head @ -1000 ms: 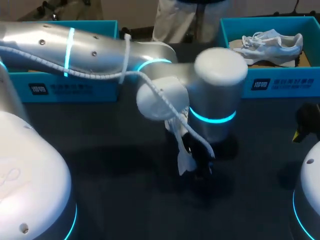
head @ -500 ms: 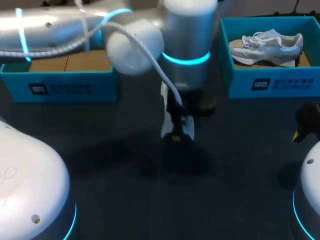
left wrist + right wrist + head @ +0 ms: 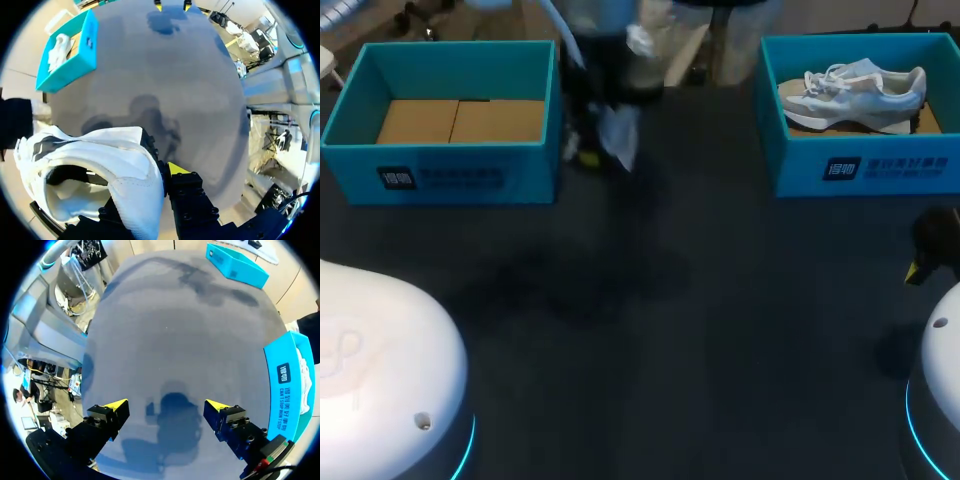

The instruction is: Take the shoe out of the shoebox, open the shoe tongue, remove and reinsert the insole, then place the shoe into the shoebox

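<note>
My left gripper (image 3: pixel 594 150) hangs by the empty left shoebox's (image 3: pixel 450 175) right wall at the back of the table. It is shut on a white shoe (image 3: pixel 619 134) that dangles from it. In the left wrist view the shoe (image 3: pixel 100 170) fills the space by the gripper (image 3: pixel 161 175), its collar pinched beside one yellow fingertip (image 3: pixel 177 168); the other finger is hidden. A second white shoe (image 3: pixel 855 90) lies in the right shoebox (image 3: pixel 860 170). My right gripper (image 3: pixel 166 406) stands open over bare table near the right edge (image 3: pixel 923 255), holding nothing.
The two blue shoeboxes stand along the back edge, with a gap between them. The right box's wall (image 3: pixel 289 377) is close beside my right gripper. The dark tabletop (image 3: pixel 650 330) spreads across the middle and front.
My left arm has swung from the table's middle up and back toward the left shoebox, carrying the shoe with it. The right arm has stayed still.
</note>
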Tool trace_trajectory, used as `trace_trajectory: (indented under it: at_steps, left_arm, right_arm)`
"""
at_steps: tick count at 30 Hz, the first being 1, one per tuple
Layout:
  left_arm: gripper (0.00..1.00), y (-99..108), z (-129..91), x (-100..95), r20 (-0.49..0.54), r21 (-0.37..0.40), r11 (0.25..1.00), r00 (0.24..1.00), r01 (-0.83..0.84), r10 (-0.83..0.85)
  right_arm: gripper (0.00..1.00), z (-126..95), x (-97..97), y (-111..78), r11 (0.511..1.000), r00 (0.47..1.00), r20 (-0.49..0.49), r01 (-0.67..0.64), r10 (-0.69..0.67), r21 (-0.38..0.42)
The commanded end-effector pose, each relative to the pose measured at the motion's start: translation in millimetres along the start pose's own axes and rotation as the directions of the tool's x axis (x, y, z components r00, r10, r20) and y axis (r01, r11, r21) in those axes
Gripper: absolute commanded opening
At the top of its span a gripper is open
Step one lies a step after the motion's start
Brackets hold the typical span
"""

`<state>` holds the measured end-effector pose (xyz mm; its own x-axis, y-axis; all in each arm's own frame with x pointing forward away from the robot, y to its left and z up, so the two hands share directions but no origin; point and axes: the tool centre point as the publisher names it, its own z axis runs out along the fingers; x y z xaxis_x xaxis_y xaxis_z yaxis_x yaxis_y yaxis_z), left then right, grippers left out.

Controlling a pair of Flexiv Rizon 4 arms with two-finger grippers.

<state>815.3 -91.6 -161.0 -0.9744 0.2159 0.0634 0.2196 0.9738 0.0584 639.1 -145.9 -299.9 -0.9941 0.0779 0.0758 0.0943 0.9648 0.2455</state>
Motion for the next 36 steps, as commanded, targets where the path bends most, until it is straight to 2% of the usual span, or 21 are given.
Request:
trace_trajectory:
  at_steps: [1, 10, 26, 32, 36]
  left_arm:
    - [0.0, 72.7, -31.2, -18.5, -0.008, 0.037, 0.998, 0.998, 0.057, -0.057]
    - [0.0, 152.6, -31.3, -43.9, -0.064, 0.093, 0.989, 0.992, 0.112, -0.106]
    - [0.0, 152.6, -31.3, -43.9, -0.064, 0.093, 0.989, 0.992, 0.112, -0.106]
    - [0.0, 212.6, -38.2, -78.0, -0.027, 0.083, 0.986, 0.99, 0.142, -0.141]
    - [0.0, 249.4, -32.5, -97.0, -0.022, 0.069, 0.978, 0.98, 0.197, -0.196]
  right_arm:
    - [1.0, 0.3, 1.2, -0.3, 1.0, 1.0, 0.003, 0.0, 0.0, 0.001]
    - [1.0, 0.3, 1.2, -0.3, 1.0, 1.0, 0.003, 0.0, 0.0, 0.001]
    - [1.0, 0.3, 1.2, -0.3, 1.0, 1.0, 0.003, 0.0, 0.0, 0.001]
    - [1.0, 0.3, 1.2, -0.3, 1.0, 1.0, 0.003, 0.0, 0.0, 0.001]
    - [1.0, 0.3, 1.2, -0.3, 1.0, 1.0, 0.003, 0.0, 0.0, 0.001]
